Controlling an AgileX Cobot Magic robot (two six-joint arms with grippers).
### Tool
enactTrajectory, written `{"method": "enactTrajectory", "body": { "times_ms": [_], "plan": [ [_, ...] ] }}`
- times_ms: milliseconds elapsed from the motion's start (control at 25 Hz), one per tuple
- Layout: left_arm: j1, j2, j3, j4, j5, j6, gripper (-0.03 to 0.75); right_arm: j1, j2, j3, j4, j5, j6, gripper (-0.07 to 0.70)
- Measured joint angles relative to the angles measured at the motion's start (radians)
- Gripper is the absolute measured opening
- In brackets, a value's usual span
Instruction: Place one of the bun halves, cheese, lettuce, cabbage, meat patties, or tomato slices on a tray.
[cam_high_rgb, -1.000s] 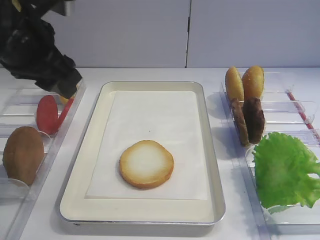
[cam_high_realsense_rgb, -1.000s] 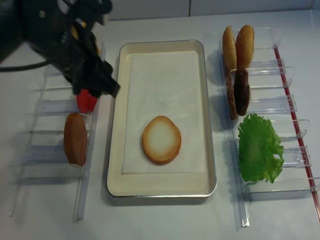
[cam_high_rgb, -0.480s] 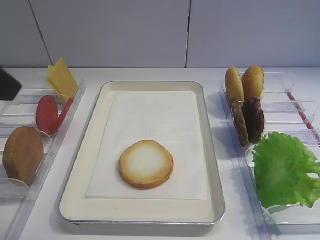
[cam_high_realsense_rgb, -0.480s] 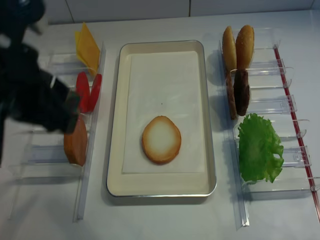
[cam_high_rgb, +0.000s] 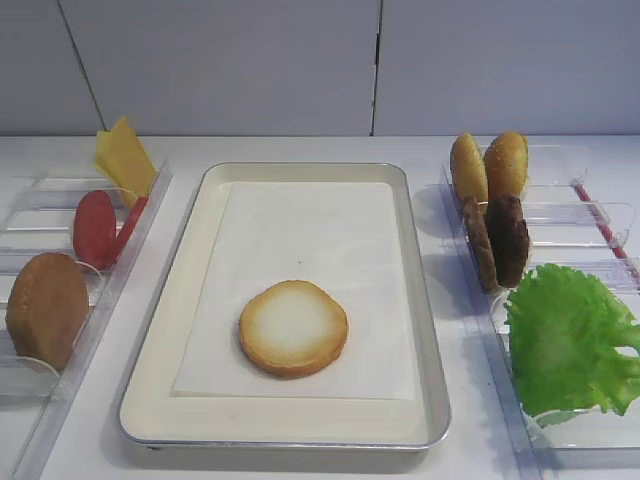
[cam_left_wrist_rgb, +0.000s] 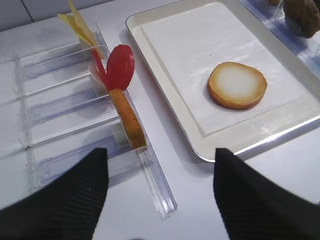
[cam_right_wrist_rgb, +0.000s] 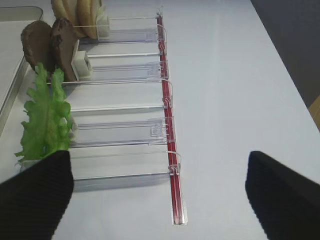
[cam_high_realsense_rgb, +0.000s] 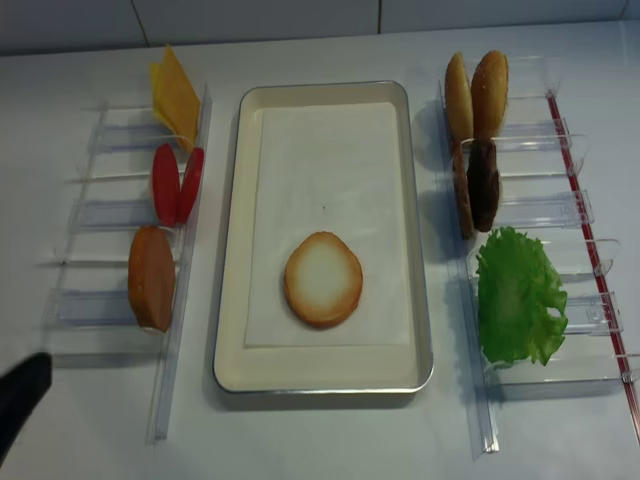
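One bun half (cam_high_rgb: 293, 327): lay flat, pale face up, on the white paper liner (cam_high_rgb: 310, 250) inside the tray (cam_high_rgb: 425, 300), toward the near end.
Tray: stood between two rows of clear plastic bins (cam_high_realsense_rgb: 110, 215).
Left bins: held cheese (cam_high_rgb: 124, 158) at the far end, then two tomato slices (cam_high_rgb: 95, 228) on edge, then a brown domed bun half (cam_high_rgb: 45, 308) nearest.
Right bins: held two golden buns (cam_high_rgb: 488, 165), two meat patties (cam_high_rgb: 497, 240) on edge, then lettuce (cam_high_rgb: 570, 340).
Left gripper (cam_left_wrist_rgb: 157, 195): jaws stood apart and held nothing, both dark fingers (cam_left_wrist_rgb: 60, 195) framing the near end of the left bins in the left wrist view; only a dark tip showed at the lower left corner of the realsense view, and the other high view missed it.
Right gripper (cam_right_wrist_rgb: 160, 195): jaws stood wide apart and empty, seen only in the right wrist view.
Red strip (cam_right_wrist_rgb: 167, 125): ran along the outer side of the right bins, clearest in the right wrist view.
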Motion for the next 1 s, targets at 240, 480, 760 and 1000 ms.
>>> {"method": "enactTrajectory", "body": {
  "times_ms": [240,480,760,1000],
  "plan": [
    [0.0,-0.223,0.162,-0.02,0.046,-0.014,0.442,0.0,0.0,0.0,0.0,0.0,0.0,0.692],
    [0.0,-0.327,0.271,-0.04,0.071,-0.017,0.448,0.0,0.0,0.0,0.0,0.0,0.0,0.692],
    [0.0,-0.329,0.274,-0.044,0.071,-0.022,0.468,0.0,0.0,0.0,0.0,0.0,0.0,0.692],
    [0.0,-0.329,0.274,-0.044,0.07,-0.023,0.468,0.0,0.0,0.0,0.0,0.0,0.0,0.692]
  ]
}}
